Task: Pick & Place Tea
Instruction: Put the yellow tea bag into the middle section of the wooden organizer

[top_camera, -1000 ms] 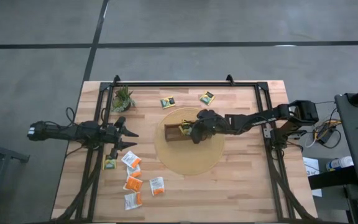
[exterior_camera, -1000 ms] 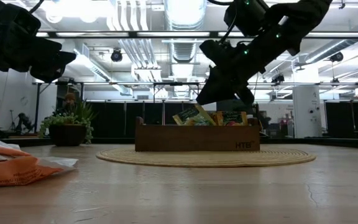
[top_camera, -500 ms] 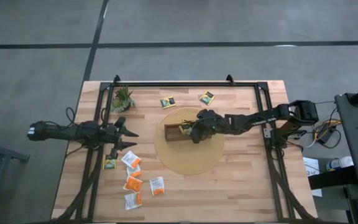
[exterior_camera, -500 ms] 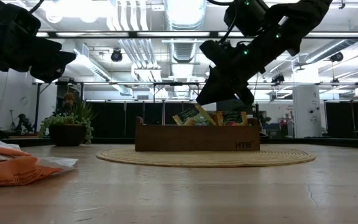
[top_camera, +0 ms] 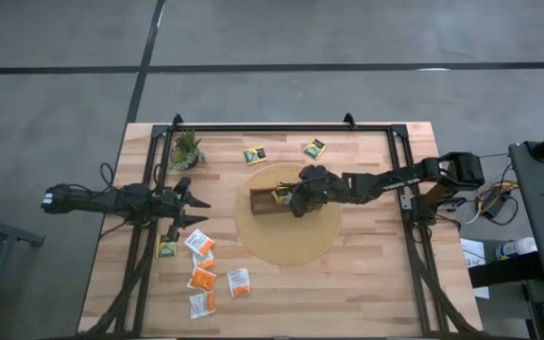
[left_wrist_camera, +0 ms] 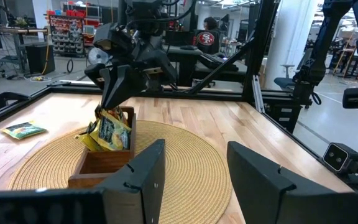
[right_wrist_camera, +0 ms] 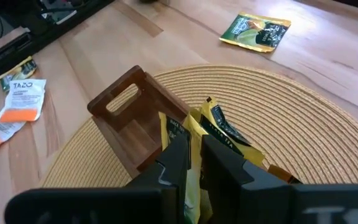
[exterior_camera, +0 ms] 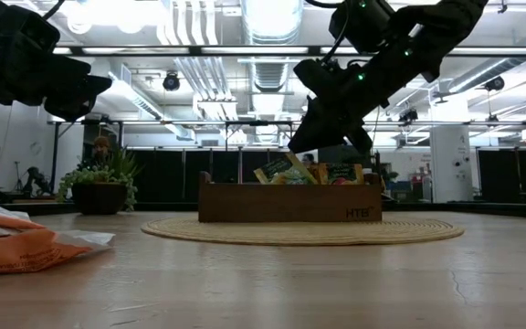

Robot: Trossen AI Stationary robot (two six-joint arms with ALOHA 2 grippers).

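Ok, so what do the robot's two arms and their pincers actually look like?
Both arms are dark, nearly black, built of jointed segments with black cables trailing from them. The left pincer has two flat, wedge-shaped dark fingers. The right pincer has two narrow, blocky black fingers. No markings are readable.

— What do you see of the tea?

— I see yellow-and-dark sachets (right_wrist_camera: pixel 199 134) standing upright, tilted, in the wooden tray (right_wrist_camera: pixel 122 124). Two more yellow ones (top_camera: pixel 255 156) lie flat toward the table's far edge.

— And the others?

— Orange and white-orange sachets (top_camera: pixel 202 278) lie flat, clustered near the front left.
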